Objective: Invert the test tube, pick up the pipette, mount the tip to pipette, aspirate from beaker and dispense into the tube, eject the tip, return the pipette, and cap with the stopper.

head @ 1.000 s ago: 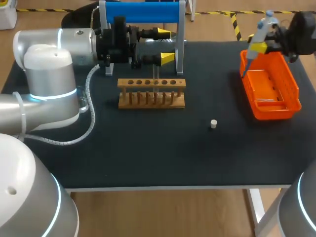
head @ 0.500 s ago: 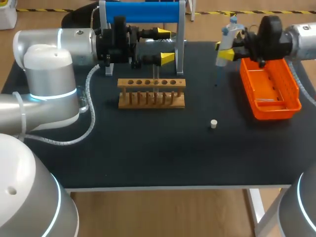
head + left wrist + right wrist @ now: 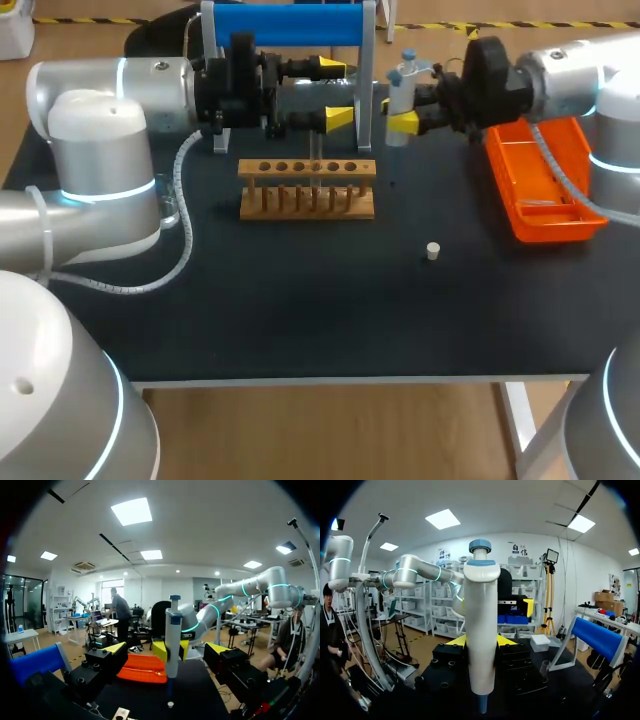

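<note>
Leftward off the orange tray (image 3: 545, 190), right gripper (image 3: 405, 110) carries slim white pipette (image 3: 402, 80).

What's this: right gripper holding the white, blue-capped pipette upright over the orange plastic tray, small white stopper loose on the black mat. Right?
Not over the tray. The head view shows the right gripper holding the white, blue-capped pipette upright clear of the orange plastic tray, beside it toward the table's middle. The small white stopper does lie loose on the black mat.
</note>
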Controlling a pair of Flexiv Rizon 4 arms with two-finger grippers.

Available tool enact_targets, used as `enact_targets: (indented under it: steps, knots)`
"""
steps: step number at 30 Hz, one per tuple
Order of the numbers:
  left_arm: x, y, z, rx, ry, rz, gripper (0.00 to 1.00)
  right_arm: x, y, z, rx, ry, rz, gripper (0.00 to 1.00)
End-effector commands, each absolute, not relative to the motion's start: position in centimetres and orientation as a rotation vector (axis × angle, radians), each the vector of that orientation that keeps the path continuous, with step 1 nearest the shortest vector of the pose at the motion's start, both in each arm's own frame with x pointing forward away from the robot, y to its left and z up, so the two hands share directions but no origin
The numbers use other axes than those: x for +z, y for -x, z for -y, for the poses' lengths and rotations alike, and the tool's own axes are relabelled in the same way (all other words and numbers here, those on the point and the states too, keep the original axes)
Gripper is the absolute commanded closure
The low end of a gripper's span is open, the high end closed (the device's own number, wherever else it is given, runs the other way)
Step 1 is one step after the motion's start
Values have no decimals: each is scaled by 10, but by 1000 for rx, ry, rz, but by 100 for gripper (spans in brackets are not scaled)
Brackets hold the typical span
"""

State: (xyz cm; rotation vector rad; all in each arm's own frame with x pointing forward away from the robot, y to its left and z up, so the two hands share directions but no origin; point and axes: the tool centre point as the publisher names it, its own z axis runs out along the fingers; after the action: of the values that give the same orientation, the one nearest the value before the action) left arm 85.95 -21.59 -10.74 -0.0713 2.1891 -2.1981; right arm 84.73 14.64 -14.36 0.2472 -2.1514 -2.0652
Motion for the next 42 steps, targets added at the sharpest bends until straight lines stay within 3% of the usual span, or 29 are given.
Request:
enact_targets:
  steps: [1,16,28,34,37,39,42]
  knots:
    - [-108,-860,216,-2200,69,-2187,0,-145,-852,-164,-2068,-252,2142,100]
    - [-108,-860,216,-2200,69,-2187,0,-147,-849,-201,-2066,-278,2152,100]
    - [-108,-860,216,-2200,69,-2187,7,-148,-850,-217,-2093,-217,2175,100]
    - [-108,-860,216,-2200,69,-2187,18,-148,-852,-220,-2101,-204,2176,100]
    - [-108,-860,216,-2200,69,-2187,30,-149,-853,-220,-2108,-193,2182,100]
    - [-108,-860,216,-2200,69,-2187,43,-149,-854,-219,-2115,-186,2188,100]
    - [-108,-860,216,-2200,69,-2187,47,-149,-854,-219,-2128,-181,2190,100]
